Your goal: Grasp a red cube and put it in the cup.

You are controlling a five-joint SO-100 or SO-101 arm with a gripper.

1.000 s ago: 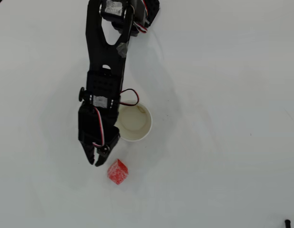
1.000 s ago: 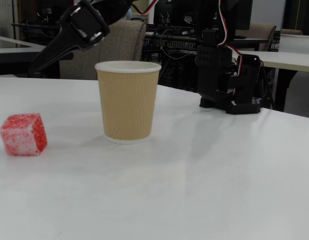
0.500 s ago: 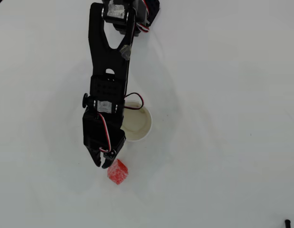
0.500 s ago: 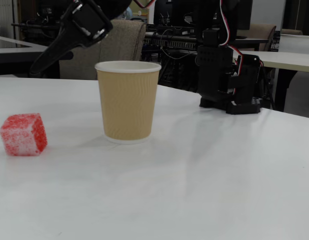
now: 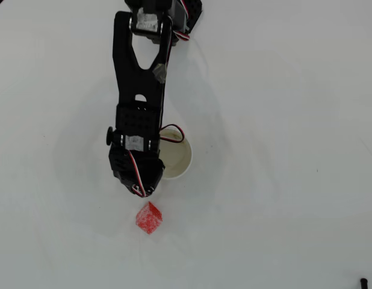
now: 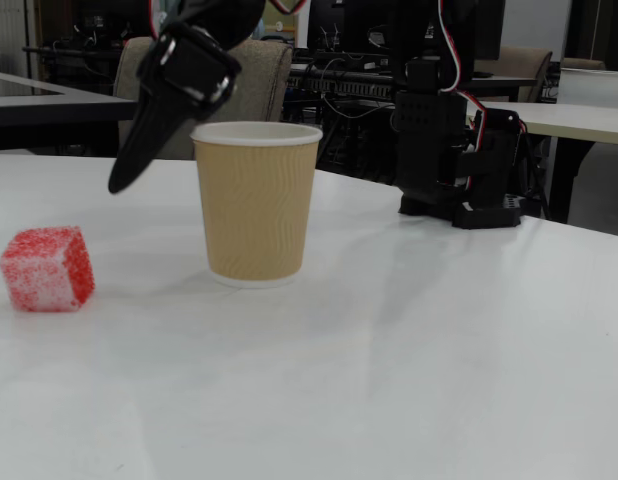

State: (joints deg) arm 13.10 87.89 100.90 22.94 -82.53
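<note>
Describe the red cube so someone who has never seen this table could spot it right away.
Start at the white table and find the paper cup beside the black arm. In the overhead view the red cube sits just below the cup, apart from it and from the gripper. It is the only red thing, flecked with white.

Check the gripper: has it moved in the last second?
Yes. In the fixed view the gripper has tipped down and closer to the cup.

text: none legible | labels: none | numbers: none
</note>
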